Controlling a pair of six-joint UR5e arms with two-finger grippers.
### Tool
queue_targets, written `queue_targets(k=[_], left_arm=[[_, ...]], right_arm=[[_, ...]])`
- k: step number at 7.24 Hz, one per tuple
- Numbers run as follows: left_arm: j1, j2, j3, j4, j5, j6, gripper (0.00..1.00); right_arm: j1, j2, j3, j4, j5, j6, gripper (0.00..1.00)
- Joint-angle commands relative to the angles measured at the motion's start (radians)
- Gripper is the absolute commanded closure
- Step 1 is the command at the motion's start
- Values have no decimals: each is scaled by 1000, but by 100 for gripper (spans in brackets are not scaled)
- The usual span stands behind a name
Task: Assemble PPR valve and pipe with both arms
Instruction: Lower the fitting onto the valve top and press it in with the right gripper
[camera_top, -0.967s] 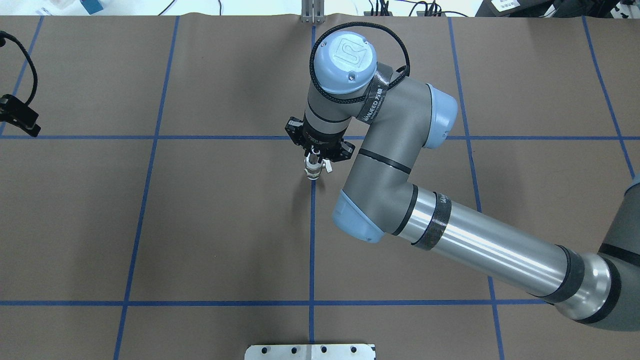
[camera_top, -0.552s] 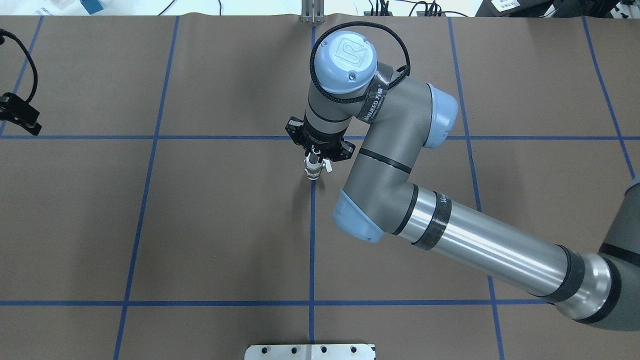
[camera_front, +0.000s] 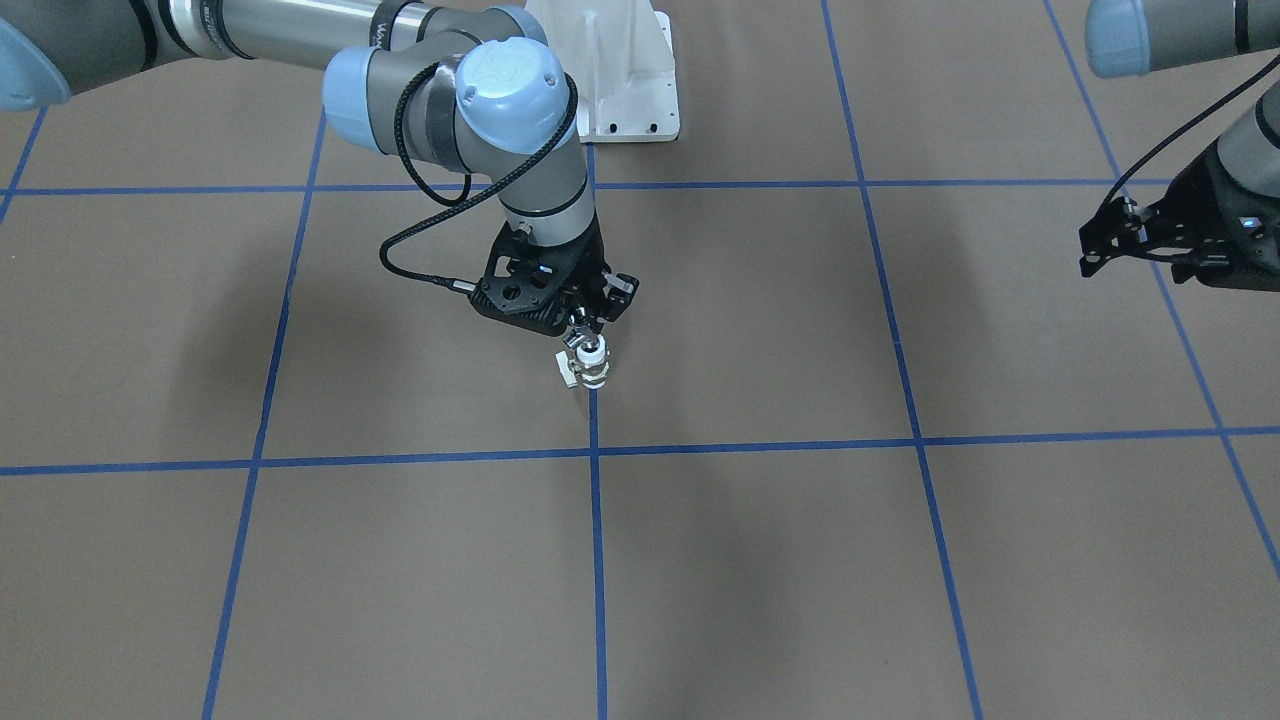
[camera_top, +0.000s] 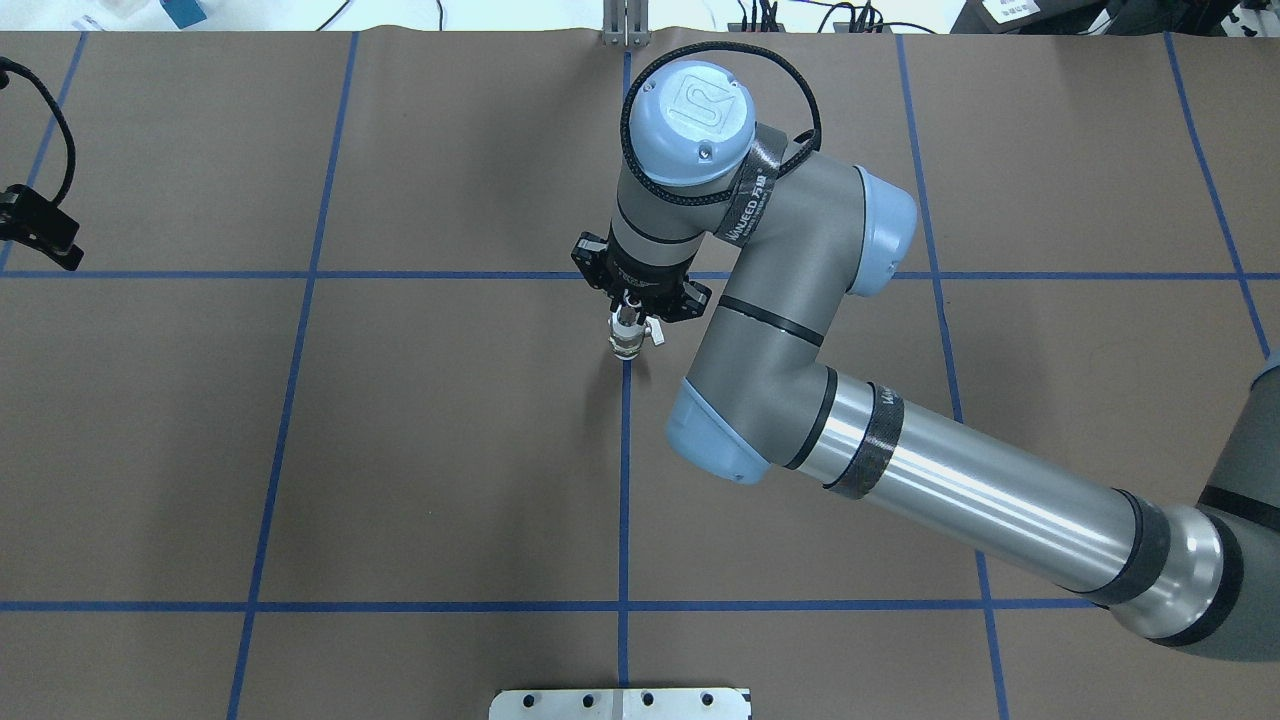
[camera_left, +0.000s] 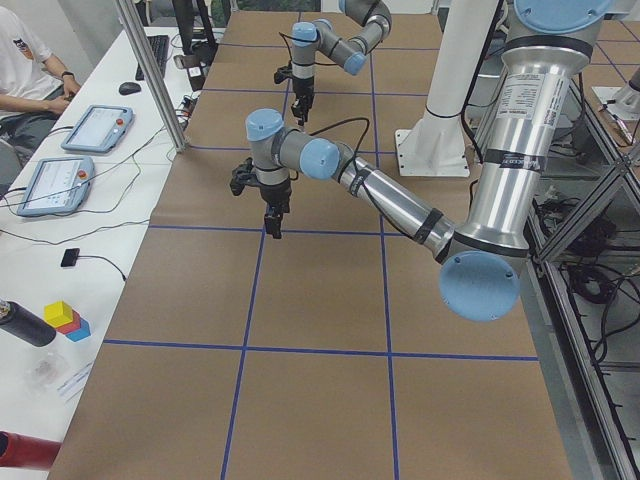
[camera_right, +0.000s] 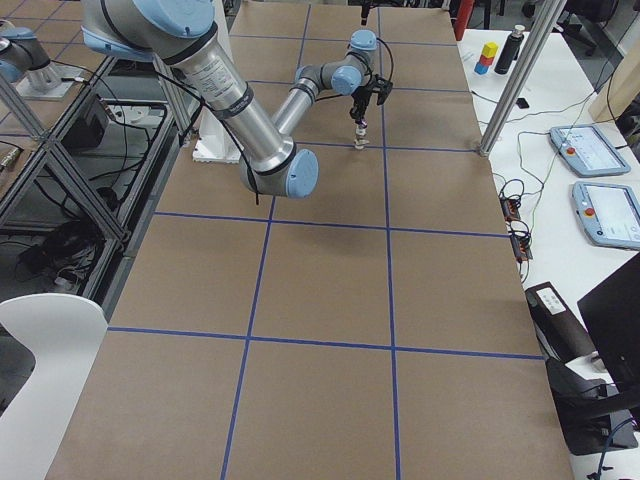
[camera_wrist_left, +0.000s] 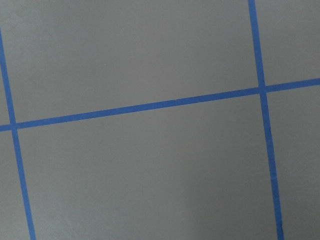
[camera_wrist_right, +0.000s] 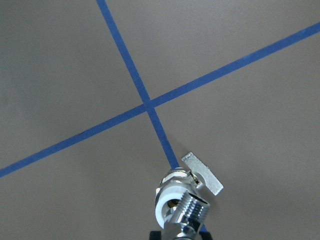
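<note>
My right gripper (camera_top: 629, 312) points down at the table's middle, shut on the upper chrome end of an upright piece. That chrome end looks like the pipe (camera_front: 579, 340), seated on top of the PPR valve (camera_front: 594, 368). The valve (camera_top: 627, 342) has a white ring, a metallic band and a small side lever (camera_wrist_right: 202, 173). Its lower end is at or just above the table on a blue tape line. The right wrist view shows the threaded chrome stub (camera_wrist_right: 193, 210) and white ring from above. My left gripper (camera_front: 1100, 243) hangs far off at the table's left side, fingers apart, empty.
Brown paper covers the table (camera_top: 450, 450), with a grid of blue tape lines (camera_top: 624, 480). The white bolted pedestal (camera_front: 625, 80) stands at my base. The left wrist view shows only paper and tape. Tablets and small objects lie on a side bench (camera_left: 60, 180).
My left gripper has not visibly moved. My right arm and the held piece have not visibly moved.
</note>
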Motion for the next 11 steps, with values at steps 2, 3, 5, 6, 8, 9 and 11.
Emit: queue_targets(k=[2,3,5,6,8,9,11], left_arm=[[0,0,-3,0,0,-1,0],[0,0,-6,0,0,-3,0],[0,2,-5,0,0,-3,0],[0,3,-5,0,0,-3,0],[0,3,-5,0,0,-3,0],[0,3,-5,0,0,-3,0],[0,3,-6,0,0,-3,0]], right_arm=[[-1,-2,-4,1,-1,0,100],[-1,-2,-4,2,-1,0,100],[-1,0,-13,3,-4,-2,100],[-1,0,-16,3,-6,-5,100],[-2,3,-21,5,-6,-5,100],[-2,3,-22,5,-6,-5,100],[-9,4,-22,3,-12,-14,100]])
